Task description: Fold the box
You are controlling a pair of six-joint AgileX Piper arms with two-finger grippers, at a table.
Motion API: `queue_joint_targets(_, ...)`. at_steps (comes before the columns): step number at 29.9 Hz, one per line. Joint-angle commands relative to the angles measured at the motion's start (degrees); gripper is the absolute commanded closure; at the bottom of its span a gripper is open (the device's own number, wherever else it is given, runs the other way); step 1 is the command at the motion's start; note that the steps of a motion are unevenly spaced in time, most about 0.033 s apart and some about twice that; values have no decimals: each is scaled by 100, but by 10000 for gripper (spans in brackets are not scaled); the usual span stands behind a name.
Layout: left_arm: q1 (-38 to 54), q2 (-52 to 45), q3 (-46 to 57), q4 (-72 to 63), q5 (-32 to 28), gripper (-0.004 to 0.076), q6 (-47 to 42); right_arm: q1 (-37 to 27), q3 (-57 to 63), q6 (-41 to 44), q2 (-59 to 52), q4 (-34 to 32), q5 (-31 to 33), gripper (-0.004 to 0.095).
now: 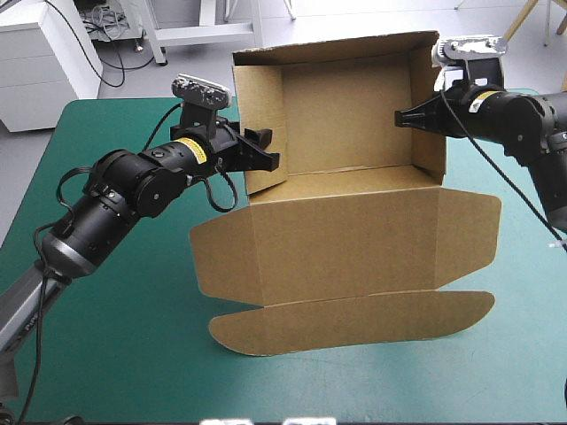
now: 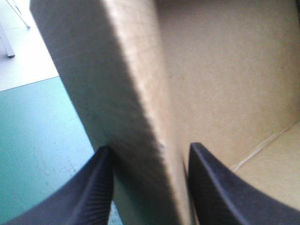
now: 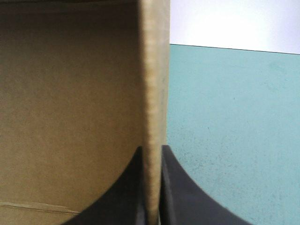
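The brown box (image 1: 345, 239) is held up above the table, tilted, as an open tray at the far side, its lid and front flap (image 1: 354, 323) toward the near edge. My left gripper (image 1: 266, 149) straddles the raised left wall (image 1: 261, 102). In the left wrist view the thick wall (image 2: 136, 117) stands between the black fingers (image 2: 93, 192) of that gripper (image 2: 150, 187), which stand apart, open. My right gripper (image 1: 406, 118) pinches the right wall (image 1: 428, 88). In the right wrist view this gripper (image 3: 151, 187) is shut on that wall's edge (image 3: 152, 84).
The teal-green cover (image 1: 115, 336) shows to the left of the box and along the near edge. The box's back wall (image 1: 345, 49) is held up in the air, showing past the table's far edge. Both arms reach in from the sides at wall height.
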Motion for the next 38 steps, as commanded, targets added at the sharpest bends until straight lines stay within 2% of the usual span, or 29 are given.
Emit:
queue_joint_targets(1, -109, -78, -218, -115, -506, 603, -107, 29, -162, 27, -197, 613, -378, 910)
queue_joint_targets(4, -109, -39, -231, -115, -492, 733, -107, 29, -162, 27, -157, 701, -323, 910)
queue_joint_targets(10, -109, 73, -302, -80, -274, 734, -107, 65, -162, 49, 82, 615, 72, 909)
queue_joint_targets(14, -31, 374, -490, -60, 305, 734, -107, 381, -162, 271, 362, -66, 310, 909)
queue_joint_targets(16, 10, 589, -575, -100, 651, 734, -107, 552, -162, 336, 521, -187, 442, 910)
queue_joint_targets(21, 25, 995, -651, 39, 1271, 734, 14, 611, -162, 295, 1023, 172, 956, 910)
queue_joint_targets(25, 78, 1323, -651, 135, 1639, 732, 14, 611, -162, 168, 1477, 171, 1501, 911)
queue_joint_targets(30, 263, 1729, -651, -148, 1989, 727, 263, 611, -162, 26, 1858, 192, 1699, 912)
queue_joint_targets(32, 374, 1851, -651, -490, 2084, 688, 690, 611, -162, -11, 1974, 192, 1746, 912)
queue_joint_targets(34, 490, 1940, -665, -737, 2185, 610, 762, 611, -162, -19, 2077, 192, 1767, 912)
queue_joint_targets(36, 596, 2019, -665, -909, 2285, 478, 762, 611, -162, -37, 2142, 233, 1767, 896)
queue_joint_targets(38, 660, 2060, -665, -948, 2395, 321, 885, 611, -162, -127, 2189, 293, 1767, 828)
